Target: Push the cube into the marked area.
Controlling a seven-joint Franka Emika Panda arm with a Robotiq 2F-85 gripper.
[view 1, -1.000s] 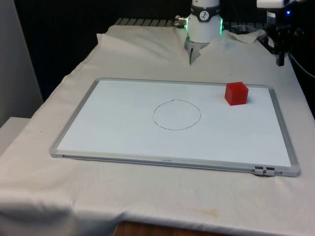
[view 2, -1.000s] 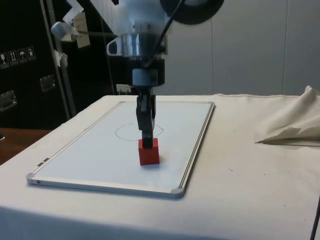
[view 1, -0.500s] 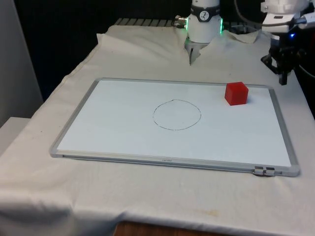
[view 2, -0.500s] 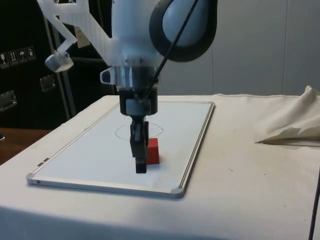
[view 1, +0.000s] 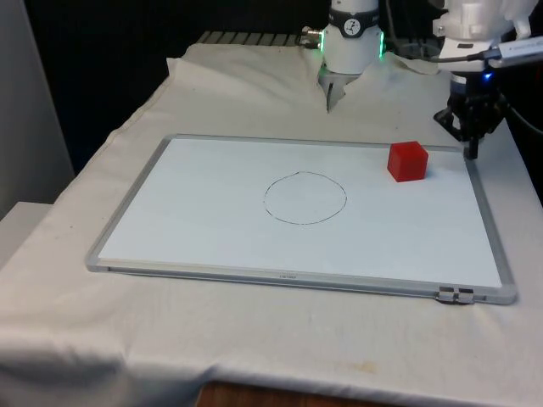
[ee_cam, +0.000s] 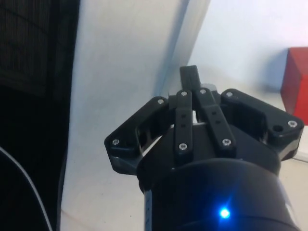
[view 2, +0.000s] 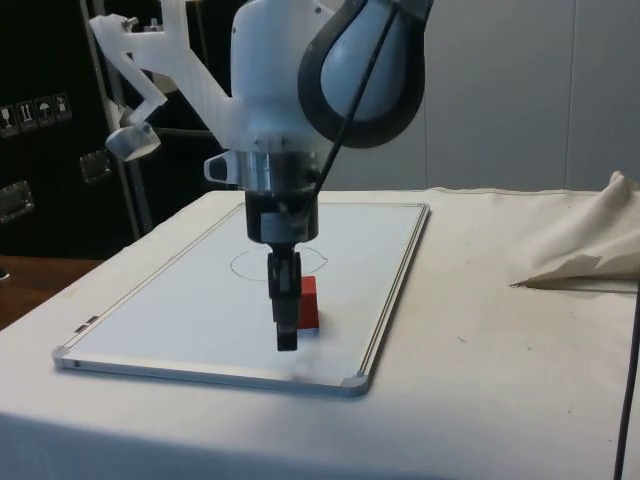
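The red cube [view 1: 407, 160] sits on the whiteboard [view 1: 204, 229] near its far corner on the front view's right. The pen-drawn circle [view 1: 305, 197] lies at the board's middle, to the cube's left and a little nearer the front view's camera. My gripper [view 1: 469, 151] is shut with nothing between its fingers, tips low over the board's frame, a short way from the cube on the front view's right. In the side view the gripper [view 2: 287, 338] hangs in front of the cube [view 2: 309, 303] and hides part of it. The wrist view shows the closed fingertips [ee_cam: 190, 75] and the cube [ee_cam: 296, 79] apart.
The board's grey frame [view 1: 490, 229] rises slightly above the white cloth. A bunched fold of cloth [view 2: 585, 250] lies beside the board in the side view. The table's edge on the front view's right runs close behind the gripper.
The gripper has come down and moved towards the front view's left, closer to the cube. The cube has stayed in place.
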